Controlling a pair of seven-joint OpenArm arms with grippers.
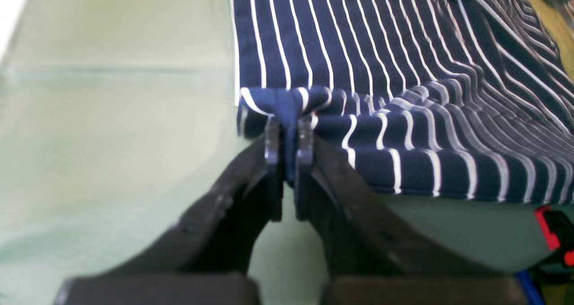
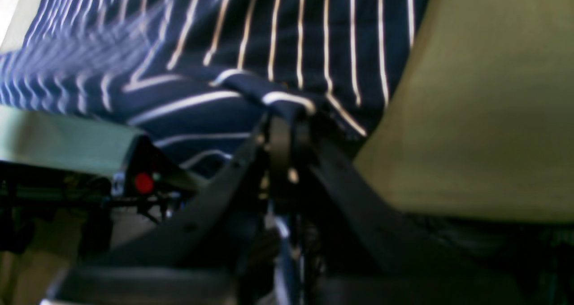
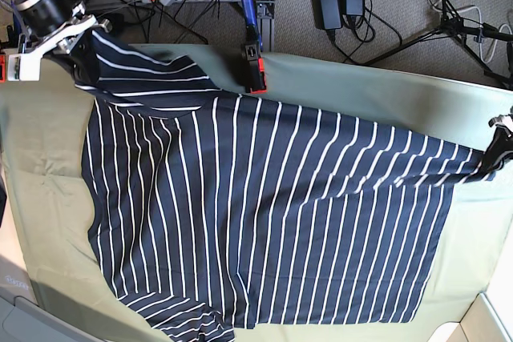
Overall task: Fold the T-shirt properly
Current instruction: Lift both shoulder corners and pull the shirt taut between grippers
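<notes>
The T-shirt [image 3: 264,222] lies spread across the cloth-covered desk [image 3: 361,90] — its far corners pinched by the right hand [image 3: 80,34] and left hand [image 3: 498,143] at opposite edges.

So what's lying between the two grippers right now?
In the base view, only the T-shirt spans between them, stretched over the green cloth. The right gripper and left gripper each pinch a far edge of it.

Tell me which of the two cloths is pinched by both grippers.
The striped navy T-shirt, clamped by the left gripper and right gripper; the plain olive-green cloth lies flat underneath.
</notes>
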